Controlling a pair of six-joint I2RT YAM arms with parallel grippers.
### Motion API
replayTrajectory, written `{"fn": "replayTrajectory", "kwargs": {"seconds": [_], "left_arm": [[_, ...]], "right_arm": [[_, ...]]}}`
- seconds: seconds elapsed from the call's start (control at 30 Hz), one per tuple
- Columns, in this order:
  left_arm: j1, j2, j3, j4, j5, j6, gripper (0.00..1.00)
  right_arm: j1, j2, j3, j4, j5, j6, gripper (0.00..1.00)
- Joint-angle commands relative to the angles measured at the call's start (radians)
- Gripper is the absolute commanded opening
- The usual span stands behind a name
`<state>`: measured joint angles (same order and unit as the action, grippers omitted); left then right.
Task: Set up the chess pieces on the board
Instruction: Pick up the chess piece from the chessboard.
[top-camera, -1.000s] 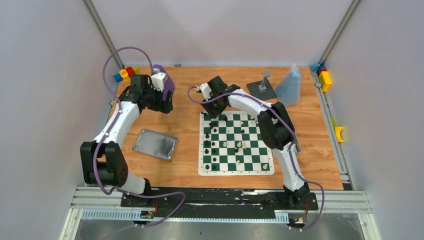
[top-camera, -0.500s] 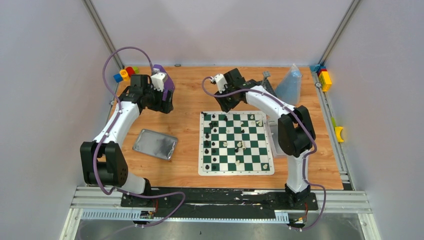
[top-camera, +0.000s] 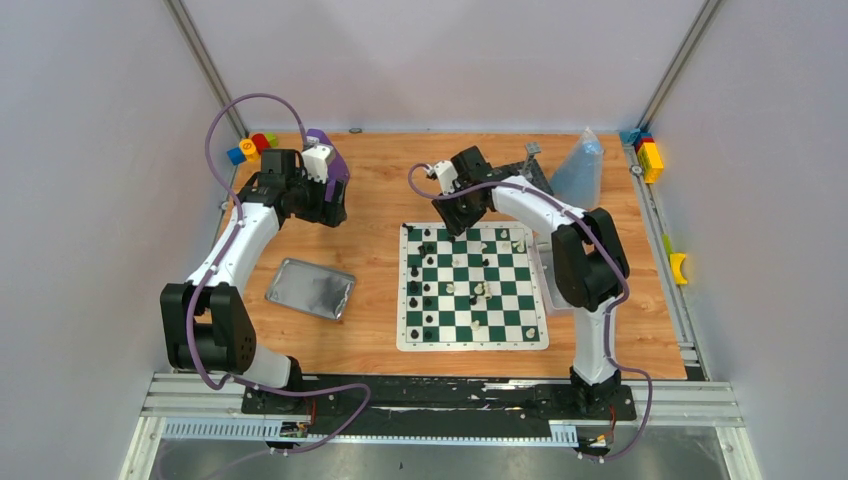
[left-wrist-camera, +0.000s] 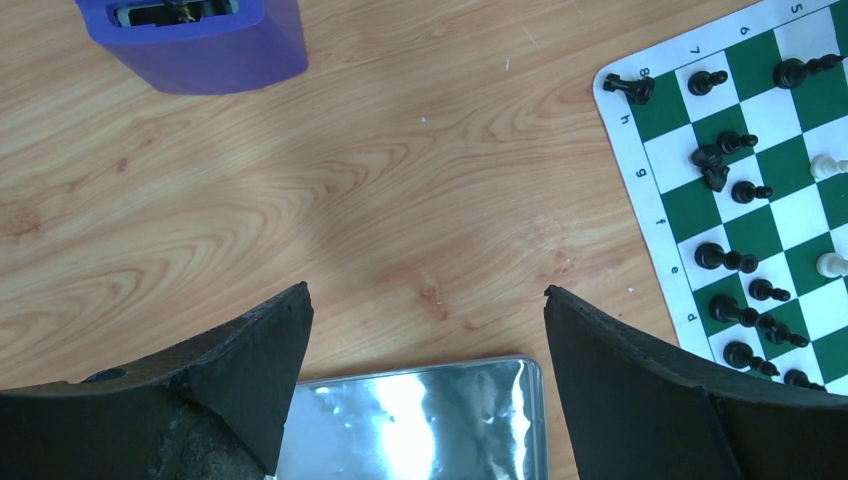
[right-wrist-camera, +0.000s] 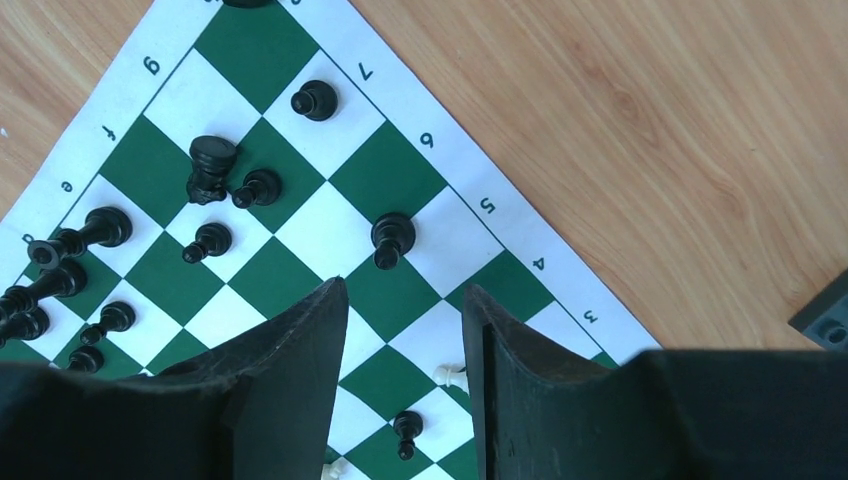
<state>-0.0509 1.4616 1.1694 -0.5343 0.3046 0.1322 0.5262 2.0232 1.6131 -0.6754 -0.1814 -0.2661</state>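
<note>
Right gripper (right-wrist-camera: 405, 292) has shifted right along far edge of board (top-camera: 470, 343); jaws part-spread, empty. Pieces (right-wrist-camera: 392, 238) scattered on board, unsorted. Left gripper (left-wrist-camera: 425, 300) spread wide, idle near tin (left-wrist-camera: 420, 420). Likely seeking next pick.

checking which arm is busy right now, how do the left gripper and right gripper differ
Opening: the left gripper has its jaws wide apart; the right gripper leaves only a narrow gap.
Place: the left gripper hangs over bare table by the silver tin, off the board; the right gripper is over the board's far edge, near black pieces.
Shared: both are open and hold nothing.
</note>
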Motion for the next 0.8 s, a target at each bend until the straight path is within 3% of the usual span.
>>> {"fn": "replayTrajectory", "kwargs": {"seconds": [0.0, 0.17, 0.77], "left_arm": [[0.005, -0.01, -0.002, 0.026, 0.012, 0.004, 0.94], [0.006, -0.005, -0.004, 0.028, 0.013, 0.005, 0.94], [0.006, 0.002, -0.006, 0.027, 0.016, 0.008, 0.94]], "right_arm": [[0.004, 0.031, 0.023, 0.025, -0.027, 0.016, 0.47], [0.005, 0.053, 0.034, 0.024, -0.038, 0.018, 0.45], [0.006, 0.113, 0.107, 0.011, -0.057, 0.018, 0.23]]}}
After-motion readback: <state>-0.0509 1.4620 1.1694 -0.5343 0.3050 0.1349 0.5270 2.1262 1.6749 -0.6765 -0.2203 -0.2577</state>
